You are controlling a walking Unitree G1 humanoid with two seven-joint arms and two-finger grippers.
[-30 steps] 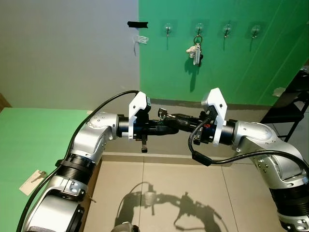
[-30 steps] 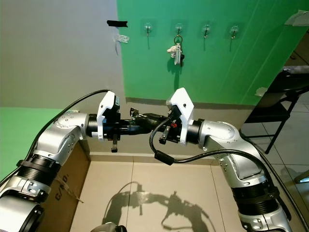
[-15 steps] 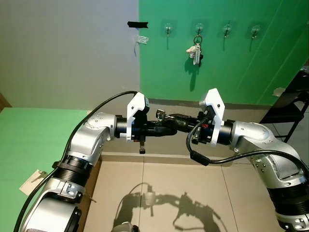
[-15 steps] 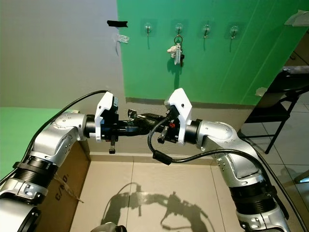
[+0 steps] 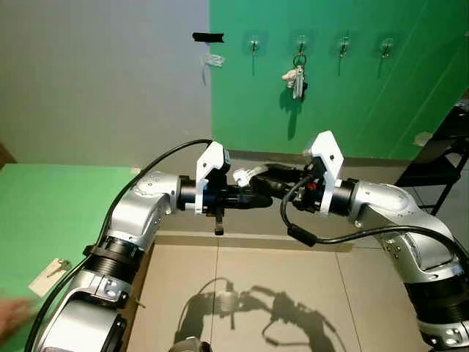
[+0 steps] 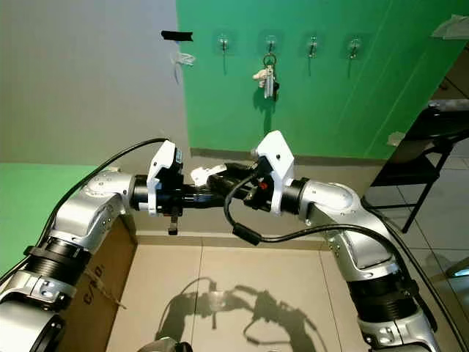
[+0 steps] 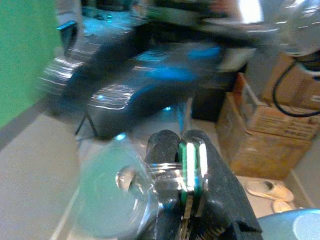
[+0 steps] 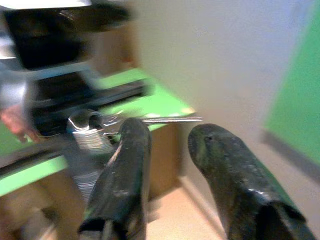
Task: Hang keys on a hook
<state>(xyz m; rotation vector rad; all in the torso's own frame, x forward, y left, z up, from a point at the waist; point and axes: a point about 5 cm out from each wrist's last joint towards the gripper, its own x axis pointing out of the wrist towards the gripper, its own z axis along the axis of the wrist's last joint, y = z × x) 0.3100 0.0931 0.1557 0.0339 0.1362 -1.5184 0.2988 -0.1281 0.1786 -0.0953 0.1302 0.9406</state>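
Holding my keys [image 7: 172, 175] pinched in my left jaws [image 5: 253, 196], right jaws [image 8: 170, 145] parted alongside, I still must reach the wall hooks [image 5: 344, 45]; these aren't hung yet.

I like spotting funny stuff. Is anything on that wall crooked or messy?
Yes. A strip of black tape sits slightly tilted on the grey wall, with a crumpled white scrap hanging below it. The keys hang neatly.
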